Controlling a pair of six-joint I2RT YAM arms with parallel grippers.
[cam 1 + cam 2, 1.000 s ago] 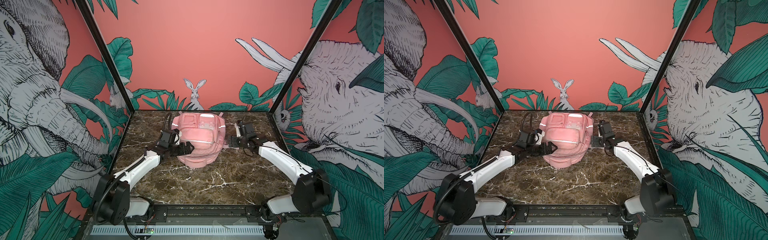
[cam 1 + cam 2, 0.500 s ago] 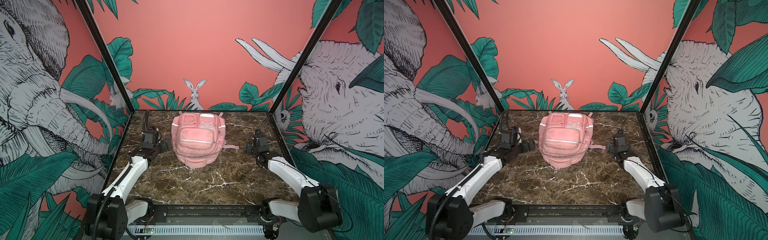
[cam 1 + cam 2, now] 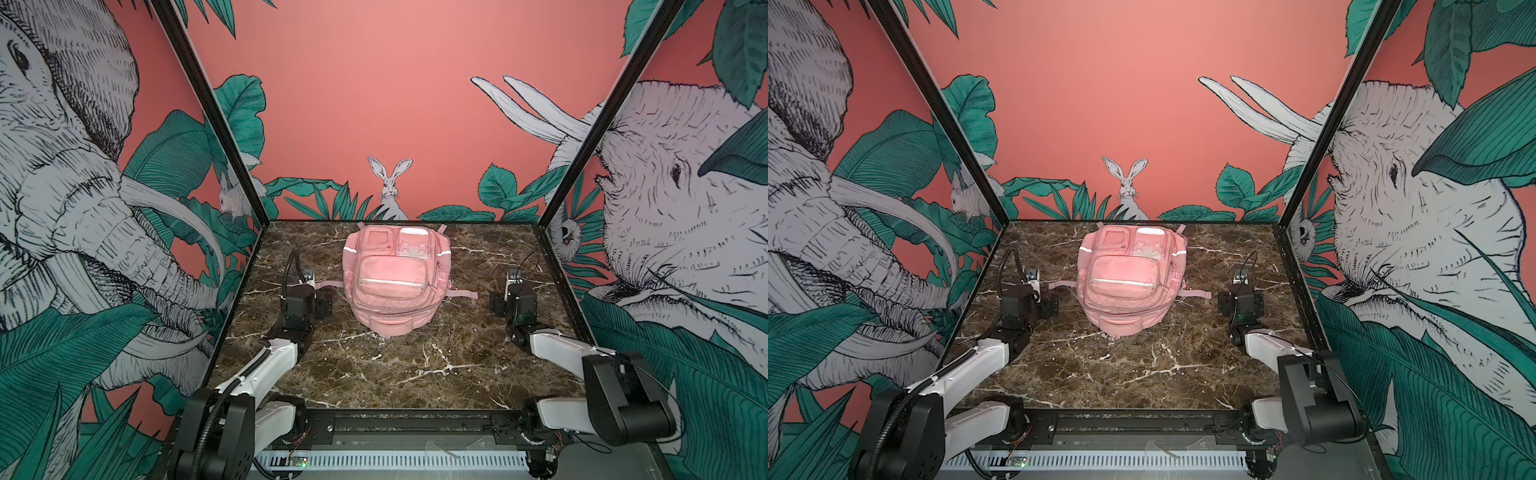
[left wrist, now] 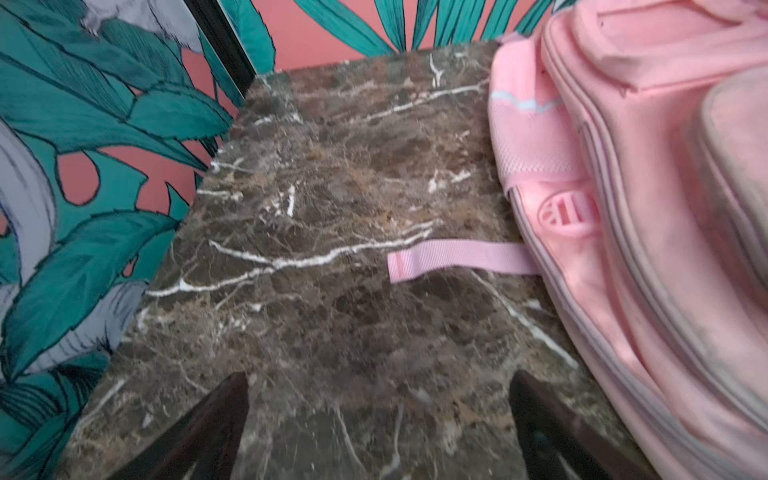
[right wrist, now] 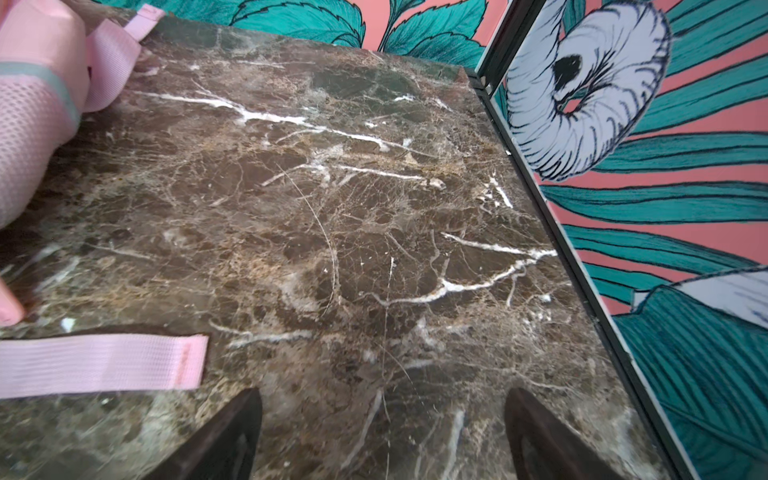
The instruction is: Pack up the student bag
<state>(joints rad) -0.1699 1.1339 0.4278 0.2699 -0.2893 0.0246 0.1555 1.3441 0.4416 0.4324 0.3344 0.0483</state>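
The student bag [image 3: 395, 278] [image 3: 1125, 282], a large pink backpack with white reflective strips, lies front-up at the back middle of the marble table in both top views. My left gripper [image 3: 307, 301] [image 3: 1034, 299] stands to its left and is open, clear of the bag. My right gripper [image 3: 513, 301] [image 3: 1241, 301] stands to its right, also open and empty. In the left wrist view the bag's side [image 4: 644, 208] and a loose strap [image 4: 457, 259] lie beyond the open left gripper [image 4: 379, 395]. In the right wrist view another strap end [image 5: 104, 363] lies beside the open right gripper [image 5: 383, 411].
The marble tabletop [image 3: 395, 374] is boxed in by printed jungle walls at the back and both sides, with black corner posts [image 3: 557, 199]. A black rail [image 3: 415, 419] runs along the front edge, where both arm bases sit.
Both arms have drawn back from the bag's sides and outward towards the walls. The bag still lies flat where it was, with its straps lying loose.
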